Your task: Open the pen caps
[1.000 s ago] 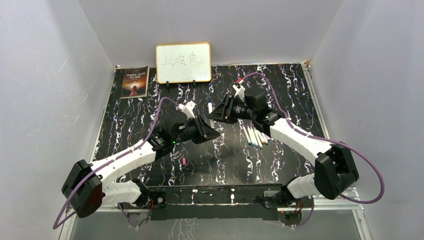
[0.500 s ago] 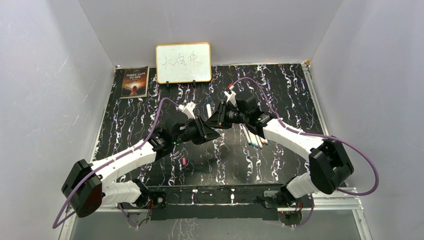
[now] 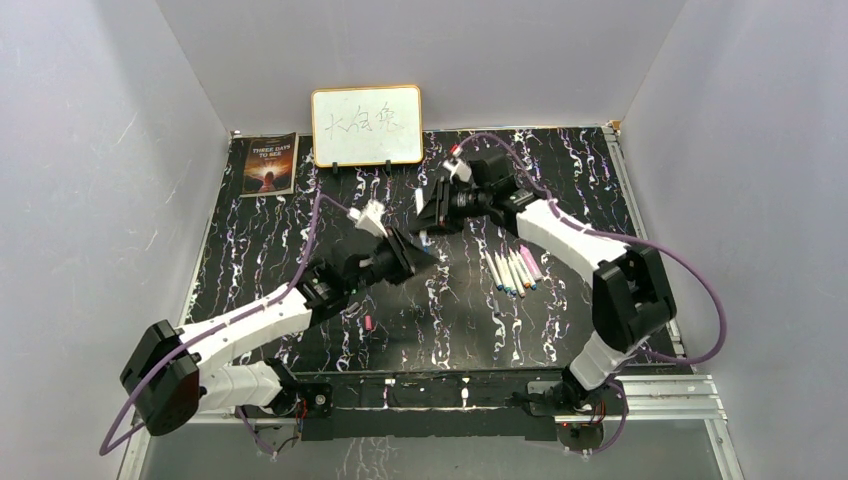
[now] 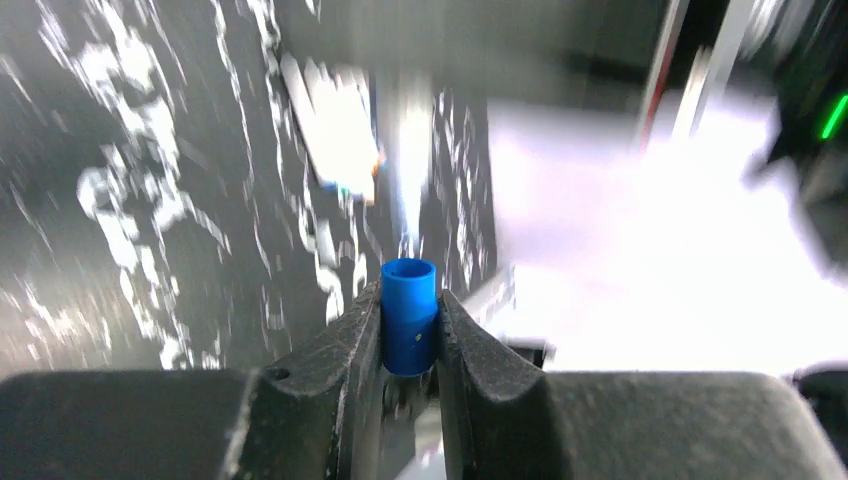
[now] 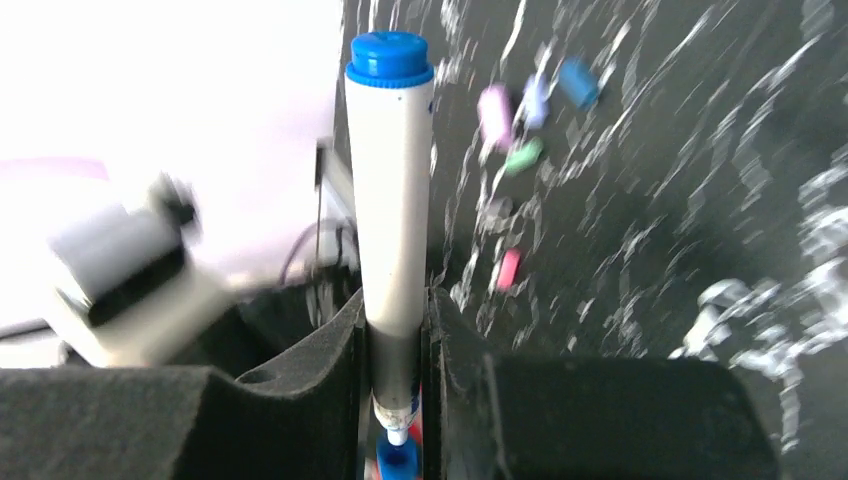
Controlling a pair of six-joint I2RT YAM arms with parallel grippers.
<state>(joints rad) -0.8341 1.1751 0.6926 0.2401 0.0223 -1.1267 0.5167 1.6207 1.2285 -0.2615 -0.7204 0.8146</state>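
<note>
Black marbled table (image 3: 250, 250), grey walls. Left gripper (image 4: 410, 335) is clamped on the blue cap (image 4: 408, 300) and right gripper (image 5: 393, 330) on a white pen (image 5: 390, 200), arms meeting mid-table. Spare pens (image 3: 512, 270) lie in a row, right of centre.

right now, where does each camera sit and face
Top external: above, behind the bases, looking down on the table; left arm and right arm show.
Left wrist: looks along the left end effector, shut on a blue cap.
Right wrist: looks along the right end effector, shut on a white pen; loose caps beyond.
Top and right wrist share that pen.
</note>
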